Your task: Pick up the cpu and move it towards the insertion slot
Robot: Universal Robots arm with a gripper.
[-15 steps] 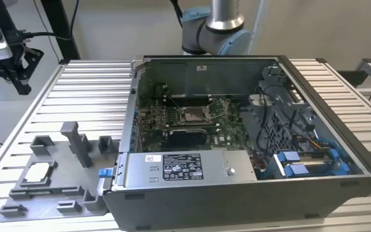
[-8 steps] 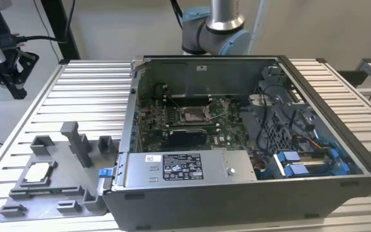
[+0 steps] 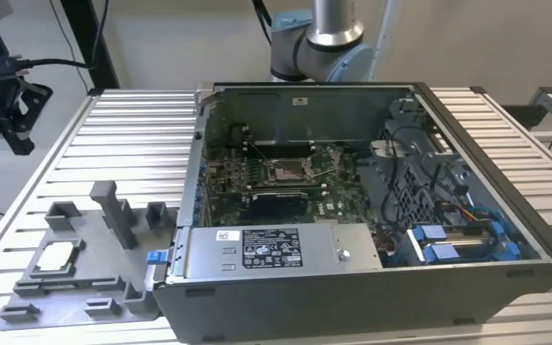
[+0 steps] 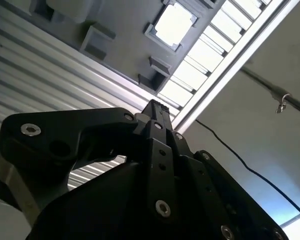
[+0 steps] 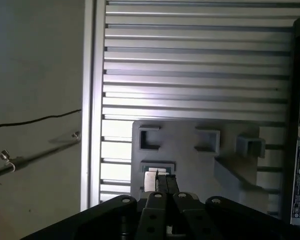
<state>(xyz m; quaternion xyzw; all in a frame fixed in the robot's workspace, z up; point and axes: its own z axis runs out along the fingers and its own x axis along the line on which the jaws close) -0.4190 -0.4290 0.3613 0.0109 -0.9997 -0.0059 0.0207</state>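
The cpu (image 3: 57, 253) lies flat in a square pocket of the grey plastic tray (image 3: 113, 287) at the exterior view's left, its silvery face up. It shows bright in the second wrist view (image 4: 174, 22), and partly behind the fingertips in the first wrist view (image 5: 149, 179). My gripper (image 3: 17, 144) hangs high above the table's far left edge, well away from the cpu, with its black fingers (image 4: 157, 112) pressed together and nothing between them. The insertion slot (image 3: 287, 169) is the silver-framed socket on the green board inside the open computer case.
The open computer case (image 3: 372, 302) stands to the tray's right, with a power supply (image 3: 271, 248), cables and blue drive clips inside. Upright posts (image 3: 113, 208) rise from the tray. The ribbed aluminium table (image 3: 132, 144) ends at its left edge (image 5: 92, 125). A black cable (image 5: 35, 121) lies on the floor.
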